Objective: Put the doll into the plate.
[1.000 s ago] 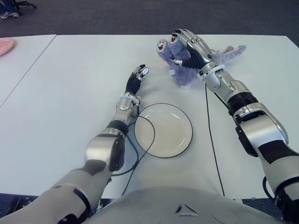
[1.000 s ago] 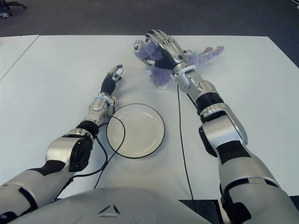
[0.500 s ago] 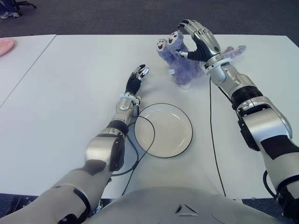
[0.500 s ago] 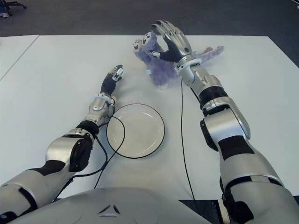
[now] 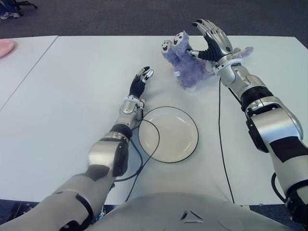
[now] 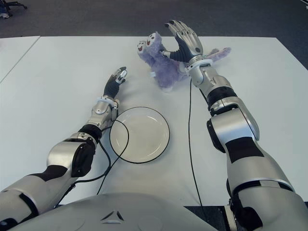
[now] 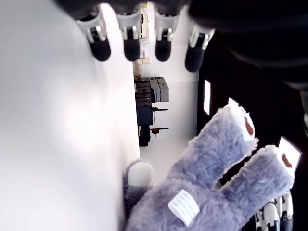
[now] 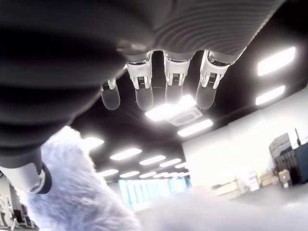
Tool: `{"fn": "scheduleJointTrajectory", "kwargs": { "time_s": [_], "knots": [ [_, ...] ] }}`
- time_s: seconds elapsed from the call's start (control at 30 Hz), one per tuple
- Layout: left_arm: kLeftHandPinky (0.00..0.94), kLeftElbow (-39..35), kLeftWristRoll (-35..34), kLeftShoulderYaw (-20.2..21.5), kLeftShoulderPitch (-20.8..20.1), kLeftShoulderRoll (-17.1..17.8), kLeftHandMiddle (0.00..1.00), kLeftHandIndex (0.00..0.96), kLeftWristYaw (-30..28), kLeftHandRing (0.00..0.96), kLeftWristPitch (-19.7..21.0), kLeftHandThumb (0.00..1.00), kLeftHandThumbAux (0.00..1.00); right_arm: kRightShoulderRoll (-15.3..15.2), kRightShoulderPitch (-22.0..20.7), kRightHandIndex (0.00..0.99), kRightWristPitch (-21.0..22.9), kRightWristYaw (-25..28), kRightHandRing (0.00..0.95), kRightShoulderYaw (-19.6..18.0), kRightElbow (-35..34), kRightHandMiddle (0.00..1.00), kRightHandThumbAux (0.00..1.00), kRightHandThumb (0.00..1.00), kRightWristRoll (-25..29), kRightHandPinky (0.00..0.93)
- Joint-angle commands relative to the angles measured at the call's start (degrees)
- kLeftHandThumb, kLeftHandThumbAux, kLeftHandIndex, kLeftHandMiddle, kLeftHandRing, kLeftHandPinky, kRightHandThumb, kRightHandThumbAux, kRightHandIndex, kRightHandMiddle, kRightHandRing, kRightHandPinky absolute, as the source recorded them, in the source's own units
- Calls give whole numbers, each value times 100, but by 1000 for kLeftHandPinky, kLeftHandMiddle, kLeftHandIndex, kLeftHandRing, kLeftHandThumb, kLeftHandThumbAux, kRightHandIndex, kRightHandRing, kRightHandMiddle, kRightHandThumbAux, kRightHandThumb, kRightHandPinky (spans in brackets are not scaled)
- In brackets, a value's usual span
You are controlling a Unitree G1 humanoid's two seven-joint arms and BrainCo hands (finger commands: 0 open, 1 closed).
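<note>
Worktop [image 5: 72,96]: white
Doll [image 5: 185,65]: purple, near far edge, beyond plate [image 5: 168,134]
Right hand [image 5: 211,41]: fingers spread, just beside doll, holding nothing
Left hand [image 5: 140,79]: fingers relaxed, left of doll

one purple doll [image 5: 185,65], one white plate [image 5: 169,134], two tables [image 5: 72,86]

Both arms: silver-grey shells w/ black panels, black ribbed joint sections. Left hand [image 5: 142,77]: silver-white fingers, black tips. Right hand [image 5: 212,39]: metallic silver finger segments, dark pads. Thin black cable runs along each forearm. Torso grey, small triangular mark.
</note>
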Motion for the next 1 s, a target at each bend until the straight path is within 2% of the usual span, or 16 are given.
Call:
{"fn": "scheduleJointTrajectory", "kwargs": {
  "time_s": [0.03, 0.5, 0.67, 0.8, 1.0],
  "knots": [
    [0, 638, 65, 3, 877, -56, 18, 154, 28, 0, 747, 0, 343, 61, -92, 0, 159, -40, 0, -75, 164, 0, 505, 355, 138, 0],
    [0, 636, 58, 10, 886, -49, 18, 149, -3, 0, 712, 0, 338, 166, -70, 11, 322, -103, 0, -258, 318, 0, 512, 402, 319, 0],
    [0, 634, 67, 0, 892, -52, 19, 143, -12, 0, 678, 0, 336, 274, -15, 13, 354, -60, 0, -372, 371, 0, 521, 435, 457, 19],
    [0, 635, 101, -33, 903, -43, 23, 140, -13, 0, 665, 0, 336, 502, 145, 5, 369, -104, 0, -444, 431, 0, 525, 445, 551, 38],
    [0, 637, 109, -56, 910, -36, 27, 135, -30, 0, 668, 0, 328, 561, 204, 0, 248, -69, 0, -482, 423, 0, 528, 460, 633, 76]
  ]
}}
